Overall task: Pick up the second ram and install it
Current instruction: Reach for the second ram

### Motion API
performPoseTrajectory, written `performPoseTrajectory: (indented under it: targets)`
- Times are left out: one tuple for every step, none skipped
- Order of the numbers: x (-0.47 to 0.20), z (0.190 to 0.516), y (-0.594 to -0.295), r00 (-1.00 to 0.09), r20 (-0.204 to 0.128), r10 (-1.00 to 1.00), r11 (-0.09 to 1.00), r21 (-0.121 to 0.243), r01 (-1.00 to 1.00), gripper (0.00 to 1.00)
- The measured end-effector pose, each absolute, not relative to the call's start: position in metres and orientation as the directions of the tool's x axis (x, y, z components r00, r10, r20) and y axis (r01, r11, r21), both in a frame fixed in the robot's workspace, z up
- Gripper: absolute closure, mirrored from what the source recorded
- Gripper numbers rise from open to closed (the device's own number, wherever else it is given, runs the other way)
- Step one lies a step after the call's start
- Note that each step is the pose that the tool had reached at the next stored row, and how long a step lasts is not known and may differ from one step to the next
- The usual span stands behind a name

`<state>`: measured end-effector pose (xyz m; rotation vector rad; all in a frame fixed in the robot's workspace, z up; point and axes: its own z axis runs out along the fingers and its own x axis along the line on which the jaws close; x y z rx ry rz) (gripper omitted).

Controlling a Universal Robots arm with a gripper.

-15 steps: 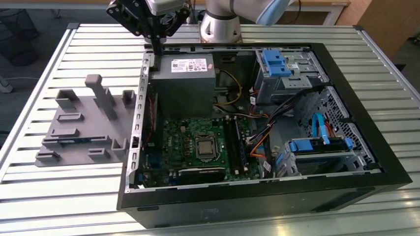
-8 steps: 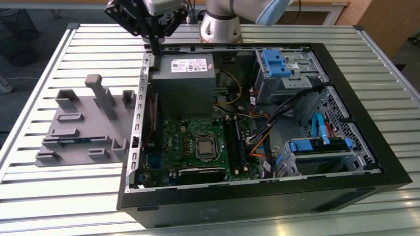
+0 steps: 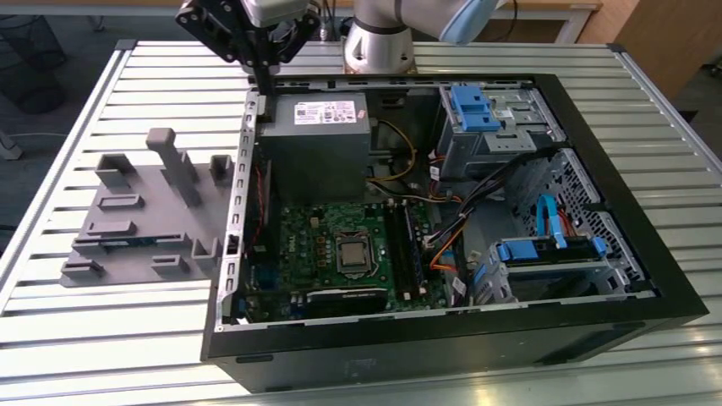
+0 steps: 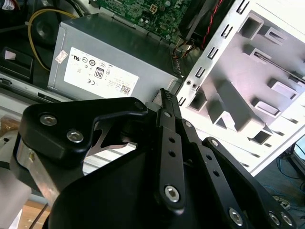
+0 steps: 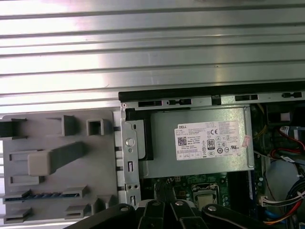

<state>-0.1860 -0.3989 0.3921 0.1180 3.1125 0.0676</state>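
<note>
The second ram (image 3: 127, 242) is a thin green strip standing on edge in a low slot of the grey fixture (image 3: 158, 203), on the table at the exterior view's left; the first wrist view also shows the ram (image 5: 42, 195) in the fixture (image 5: 57, 157). My gripper (image 3: 262, 83) hangs above the rear corner of the open computer case, beside the power supply (image 3: 316, 135) and well away from the ram. Its black fingers (image 4: 164, 102) are pressed together with nothing between them. The motherboard's long black memory slots (image 3: 403, 245) lie beside the processor socket.
The open black case (image 3: 451, 338) takes up the middle and the exterior view's right of the slatted metal table (image 3: 101, 338). Inside are cables, blue drive brackets (image 3: 472, 108) and a metal side rail (image 3: 239, 211) between the fixture and the motherboard. The arm's base (image 3: 378, 46) stands behind the case.
</note>
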Motion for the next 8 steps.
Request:
performPoseTrajectory:
  targets:
    - [-0.1865,0.3920,-0.3989,-0.997,-0.024,0.076,0.996,0.044,0.075,0.89]
    - [-0.1870,0.3920,-0.3989,-0.997,-0.024,0.076,0.996,0.044,0.075,0.89]
    - [-0.1874,0.3920,-0.3989,-0.997,-0.024,0.076,0.996,0.044,0.075,0.89]
    - [-0.1879,0.3920,-0.3989,-0.997,-0.024,0.076,0.996,0.044,0.075,0.89]
    - [-0.1885,0.3919,-0.3989,-0.997,-0.024,0.076,0.996,0.044,0.075,0.89]
    - [-0.1891,0.3920,-0.3990,-0.997,-0.024,0.076,0.996,0.044,0.075,0.89]
    - [-0.1897,0.3919,-0.3989,-0.997,-0.024,0.076,0.996,0.044,0.075,0.89]
    - [-0.1903,0.3919,-0.3989,-0.997,-0.024,0.076,0.996,0.044,0.075,0.89]
